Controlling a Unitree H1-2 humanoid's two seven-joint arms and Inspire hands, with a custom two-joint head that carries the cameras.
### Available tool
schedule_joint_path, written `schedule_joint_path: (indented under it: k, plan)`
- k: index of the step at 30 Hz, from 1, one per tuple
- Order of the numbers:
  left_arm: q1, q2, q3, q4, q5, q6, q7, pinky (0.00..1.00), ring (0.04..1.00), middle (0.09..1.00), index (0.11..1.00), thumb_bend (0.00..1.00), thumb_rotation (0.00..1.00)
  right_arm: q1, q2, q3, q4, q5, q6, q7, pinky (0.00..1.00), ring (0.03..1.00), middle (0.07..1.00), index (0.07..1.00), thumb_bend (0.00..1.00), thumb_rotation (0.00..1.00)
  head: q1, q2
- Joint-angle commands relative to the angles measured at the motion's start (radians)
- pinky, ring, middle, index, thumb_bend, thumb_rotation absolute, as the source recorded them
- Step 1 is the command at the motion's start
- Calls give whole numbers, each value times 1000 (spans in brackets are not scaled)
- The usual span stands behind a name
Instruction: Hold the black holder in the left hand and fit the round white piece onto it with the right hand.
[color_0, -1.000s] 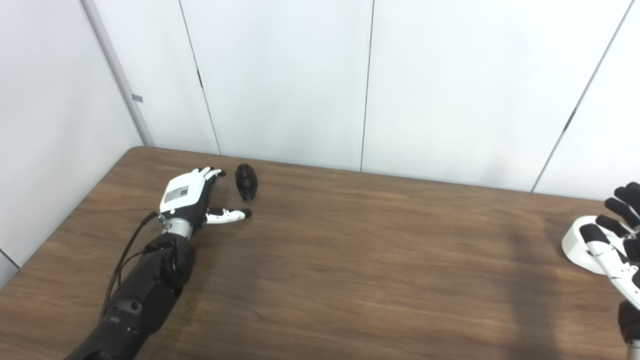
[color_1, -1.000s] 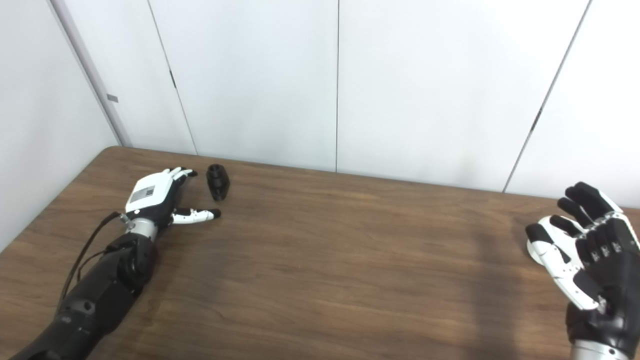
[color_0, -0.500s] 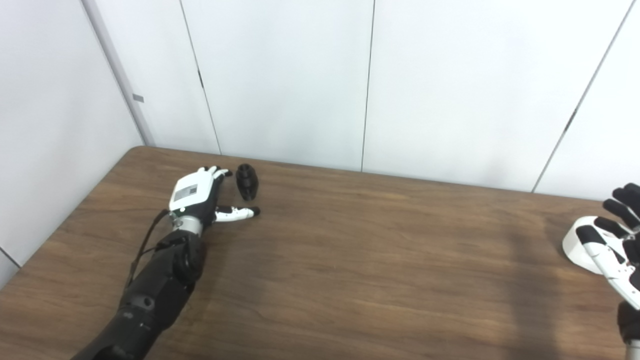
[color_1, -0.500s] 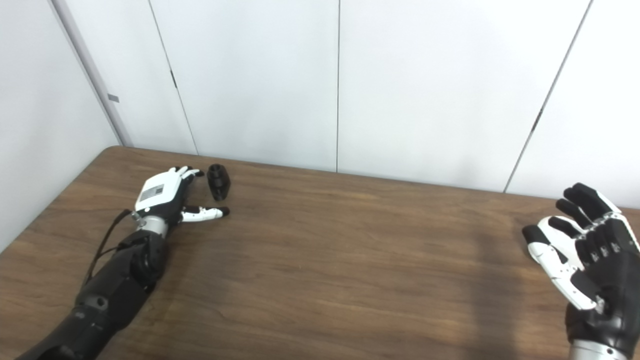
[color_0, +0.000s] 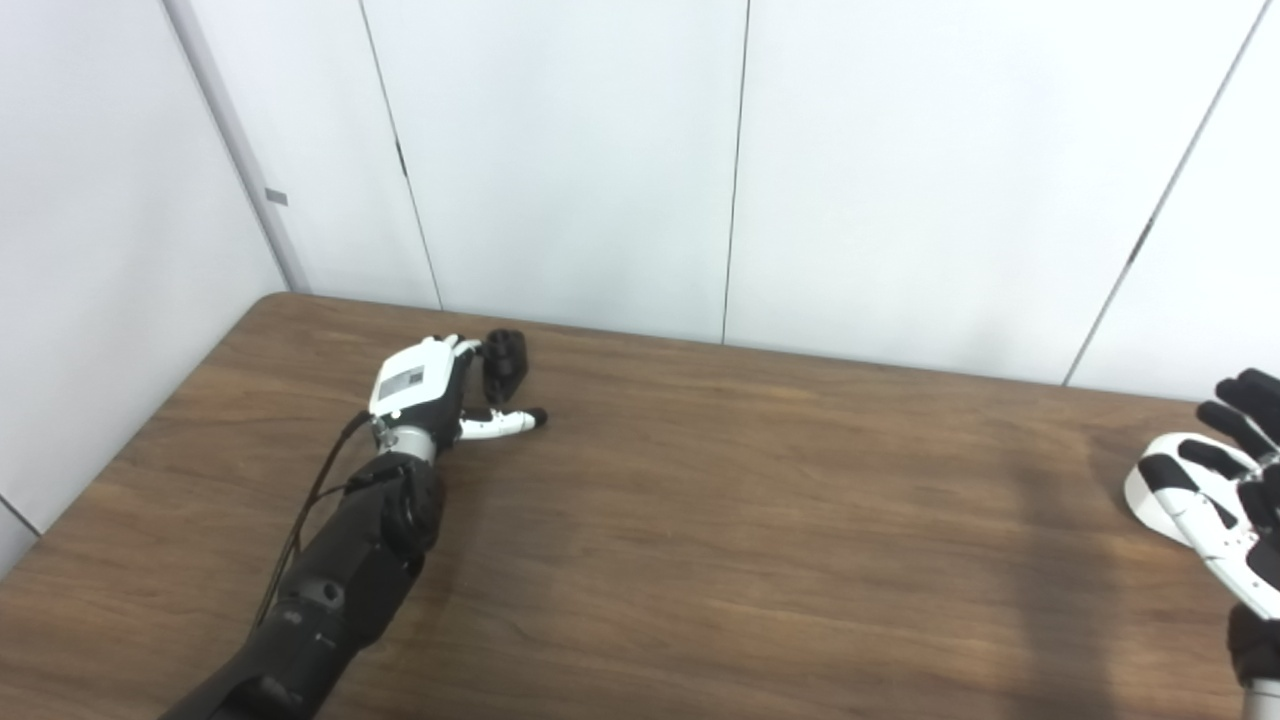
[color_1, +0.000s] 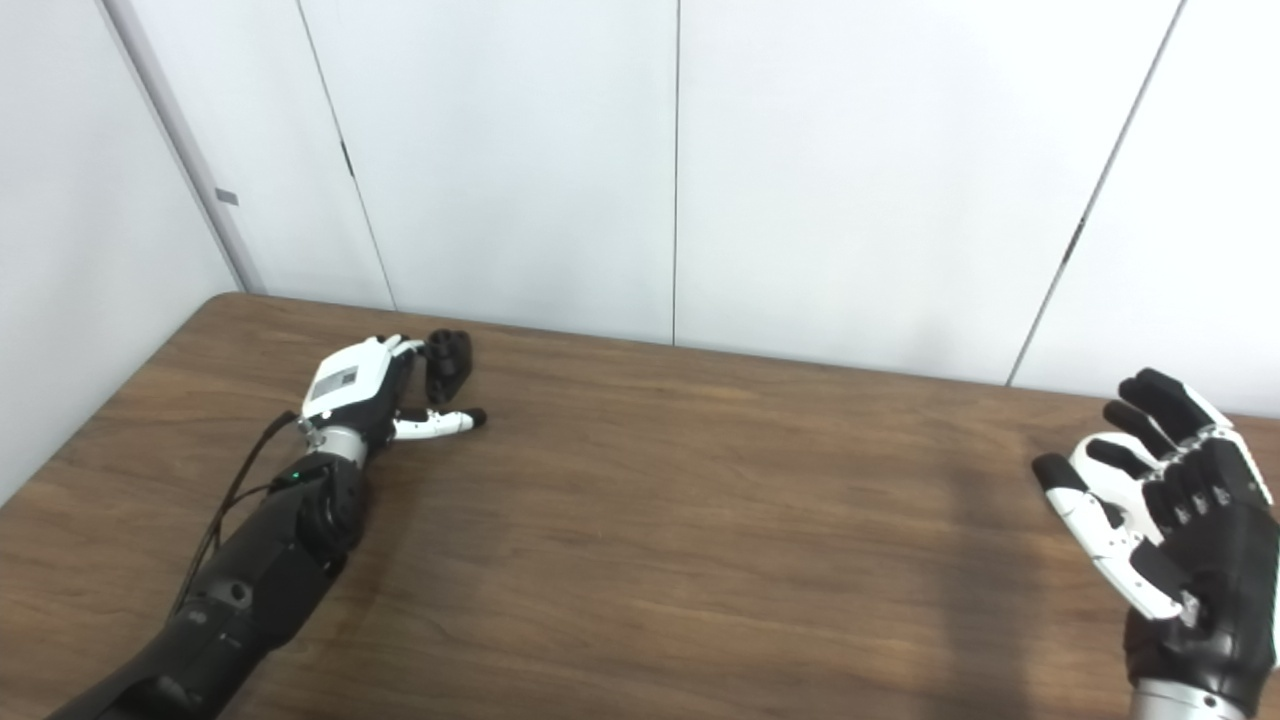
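Note:
The black holder (color_0: 506, 360) lies on the wooden table (color_0: 700, 500) near its far left corner. My left hand (color_0: 420, 385) rests right against the holder's left side, open, fingers spread toward it and the thumb (color_0: 505, 424) stretched out below it. At the far right, the round white piece (color_0: 1150, 490) sits on the table, mostly hidden behind my right hand (color_1: 1160, 530). That hand hovers open over it, fingers apart, holding nothing.
White wall panels (color_0: 740, 170) stand close behind the table's far edge. The table's left edge (color_0: 130, 440) runs near my left arm.
My left hand has slid right and forward until it reaches the black holder, which has shifted slightly right. My right hand has drifted a little left over the white piece.

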Motion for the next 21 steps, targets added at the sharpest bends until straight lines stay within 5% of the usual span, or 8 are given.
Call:
schedule_joint_path:
  k: [1,9,21]
  plan:
    - [-49,4,-7,-5,7,-10,14,950,993,952,854,1000,543,-24,2,2,-38,-1,-49,-2,639,745,760,730,528,180,2,2]
    - [-58,0,-8,4,-9,-38,23,959,987,939,837,1000,515,-11,10,4,-50,-11,-46,-5,646,747,763,734,526,206,-9,4]
    - [-82,-1,-2,65,-39,-145,88,912,909,841,734,939,303,-5,30,-3,-70,17,-27,-11,665,760,767,730,517,155,-22,3]
